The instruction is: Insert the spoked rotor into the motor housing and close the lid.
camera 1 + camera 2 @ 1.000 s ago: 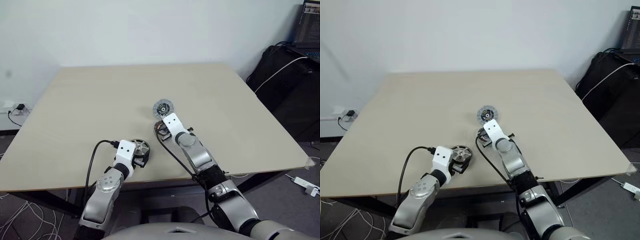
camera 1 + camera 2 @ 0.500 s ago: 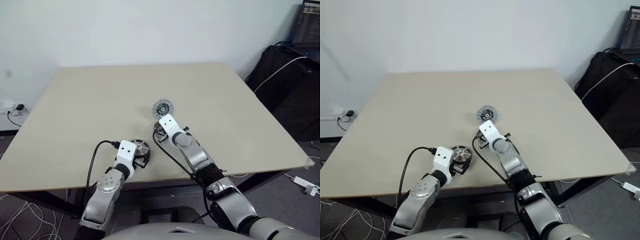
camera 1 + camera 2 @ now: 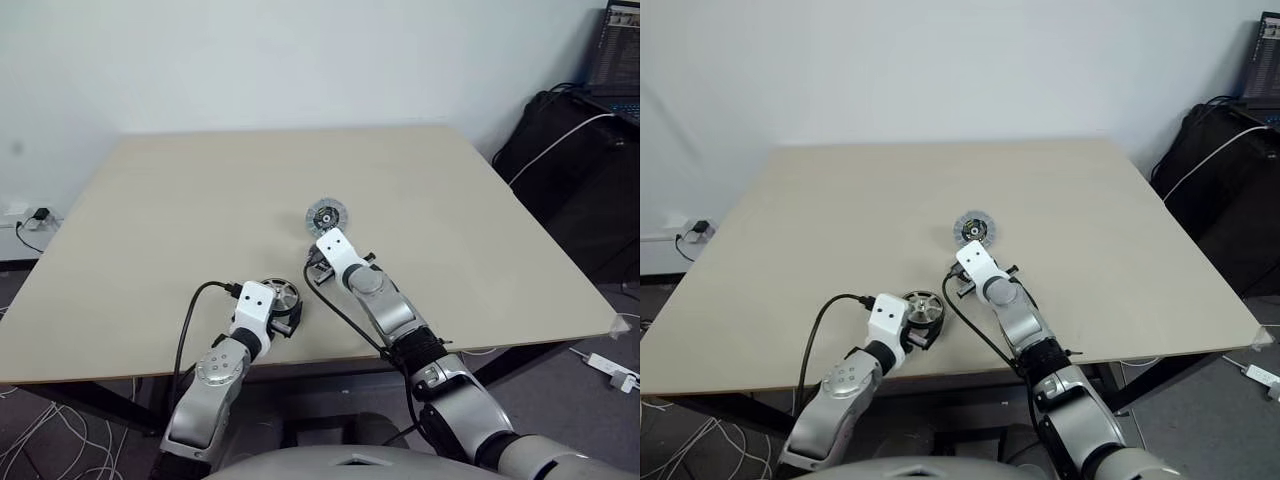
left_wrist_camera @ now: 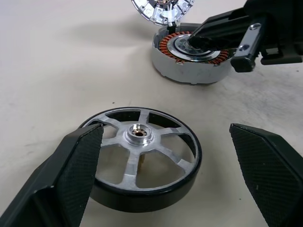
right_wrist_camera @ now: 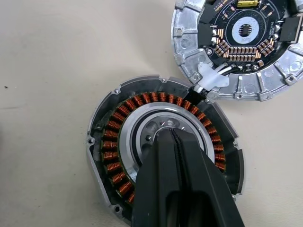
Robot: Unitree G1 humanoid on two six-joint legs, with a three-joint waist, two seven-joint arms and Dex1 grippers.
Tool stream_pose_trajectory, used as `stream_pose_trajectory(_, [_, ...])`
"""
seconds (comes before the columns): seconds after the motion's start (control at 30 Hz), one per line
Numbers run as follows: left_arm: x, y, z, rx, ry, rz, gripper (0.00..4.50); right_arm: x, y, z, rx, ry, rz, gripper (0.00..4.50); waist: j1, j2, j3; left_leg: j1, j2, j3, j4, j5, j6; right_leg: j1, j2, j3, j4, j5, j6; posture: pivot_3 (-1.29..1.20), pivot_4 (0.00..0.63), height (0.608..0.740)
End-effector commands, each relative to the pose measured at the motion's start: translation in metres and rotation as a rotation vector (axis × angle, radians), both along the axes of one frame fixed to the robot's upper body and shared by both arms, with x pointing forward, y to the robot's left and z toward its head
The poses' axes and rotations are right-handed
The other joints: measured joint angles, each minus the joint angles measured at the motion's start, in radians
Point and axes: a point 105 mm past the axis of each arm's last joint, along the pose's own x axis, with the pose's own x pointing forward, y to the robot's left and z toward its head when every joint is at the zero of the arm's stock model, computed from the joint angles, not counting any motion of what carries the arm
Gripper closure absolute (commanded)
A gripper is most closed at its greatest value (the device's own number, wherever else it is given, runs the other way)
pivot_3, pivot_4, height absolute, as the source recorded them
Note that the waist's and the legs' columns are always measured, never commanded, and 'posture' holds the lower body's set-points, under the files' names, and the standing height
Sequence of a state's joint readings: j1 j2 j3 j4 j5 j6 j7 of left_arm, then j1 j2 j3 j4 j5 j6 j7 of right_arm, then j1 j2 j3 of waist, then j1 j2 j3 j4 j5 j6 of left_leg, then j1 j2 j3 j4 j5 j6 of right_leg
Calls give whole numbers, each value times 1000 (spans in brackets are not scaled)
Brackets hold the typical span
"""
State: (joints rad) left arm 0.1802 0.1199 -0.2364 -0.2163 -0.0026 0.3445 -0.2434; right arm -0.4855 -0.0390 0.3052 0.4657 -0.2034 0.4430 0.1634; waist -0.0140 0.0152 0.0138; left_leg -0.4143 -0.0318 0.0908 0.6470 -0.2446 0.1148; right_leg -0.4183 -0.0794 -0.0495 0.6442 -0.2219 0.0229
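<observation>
The spoked rotor, a silvery wheel with a dark rim, lies flat on the table between the fingers of my left gripper. That gripper is open, with a finger on each side of the wheel. Just beyond it sits the motor housing with its ring of copper windings. My right gripper is shut, its tips resting over the housing's silver centre. The lid lies beside the housing, its ribbed face with the circuit parts up, joined to it by short wires. From the head the lid is just beyond my right gripper.
The beige table has its front edge close behind both hands. A black cable loops from my left wrist. Dark bags and a white cable stand off the table's right side.
My right forearm has shifted slightly, and its gripper now covers more of the housing. The left gripper and the rotor have kept still.
</observation>
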Motion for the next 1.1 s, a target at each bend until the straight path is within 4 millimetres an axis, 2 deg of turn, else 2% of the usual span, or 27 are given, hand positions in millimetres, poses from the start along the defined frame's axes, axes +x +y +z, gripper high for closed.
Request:
stream_pose_trajectory(0.03, [3, -5, 15, -19, -52, -13, 0, 8, 1, 17, 14, -69, -11, 4482, 0, 0, 0, 0, 0, 0, 0, 0, 0, 0, 0, 0, 0, 0, 0, 0, 0, 740])
stream_pose_trajectory(0.27, [3, -5, 14, -20, -50, -10, 0, 10, 3, 17, 13, -81, -7, 4482, 0, 0, 0, 0, 0, 0, 0, 0, 0, 0, 0, 0, 0, 0, 0, 0, 0, 740])
stream_pose_trajectory(0.53, [2, -4, 15, -22, -52, -8, 0, 11, 6, 9, 3, -70, 4, 4482, -1, 0, 0, 0, 0, 0, 0, 0, 0, 0, 0, 0, 0, 0, 0, 0, 0, 740])
stream_pose_trajectory(0.83, [2, -5, 14, -23, -49, -10, 0, 17, 3, 4, -1, -72, -9, 4482, -7, 0, 0, 2, 0, 0, 0, 1, -1, 1, 0, 0, 0, 0, 0, 0, 0, 740])
stream_pose_trajectory(1.0, [3, -4, 18, -37, -70, 4, 0, 17, -1, 19, 52, -126, -11, 4482, -6, 0, 0, 2, 0, 0, 0, 1, -1, 2, 0, 0, 1, 1, 0, 0, 0, 740])
stream_pose_trajectory(1.1, [6, 1, 28, -63, -127, 54, 0, 6, 0, 35, 135, -180, 28, 4482, -3, 0, 0, 1, 0, 0, 0, 1, -1, 1, 0, 0, 0, 1, 0, 0, 0, 740])
